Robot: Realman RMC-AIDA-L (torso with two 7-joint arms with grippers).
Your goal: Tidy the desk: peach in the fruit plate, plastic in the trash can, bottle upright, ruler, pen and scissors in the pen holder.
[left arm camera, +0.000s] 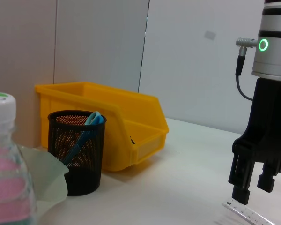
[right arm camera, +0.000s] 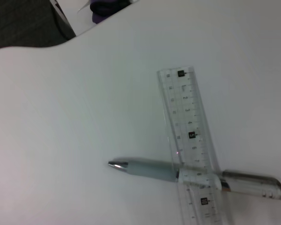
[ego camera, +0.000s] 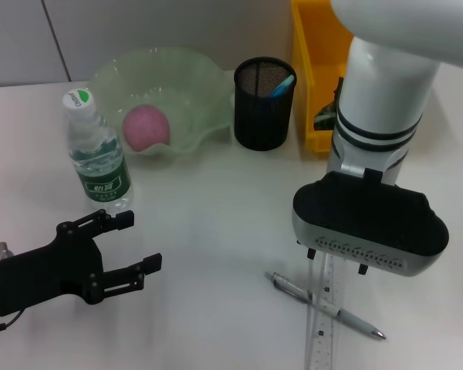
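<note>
A white desk (ego camera: 216,223) is seen in front of a pale wall.

The right gripper (left arm camera: 252,186) hangs low over the near right part of the desk, pointing straight down. Its fingers are parted a little, and nothing is held between them. Right under it lies the clear ruler (ego camera: 322,327). The ruler's long side runs from the gripper toward the robot. A silver pen (ego camera: 328,306) lies across the ruler, so a cross is made, as the right wrist view shows. The pen's tip points to the right.

The ruler and pen are much nearer to the right arm than to the left. A short drop would be enough to reach them, and the fingers would best be closed across the ruler's thin width.

The left gripper (ego camera: 117,252) is kept low at the near left, spread wide and empty.

Farther back, the bottle (ego camera: 96,158) is already standing up. The peach (ego camera: 147,127) sits in the green fruit plate (ego camera: 193,77). Blue scissors (ego camera: 282,85) stick out of the black pen holder (ego camera: 262,108). The yellow trash can (ego camera: 312,69) stands just beside the holder.
</note>
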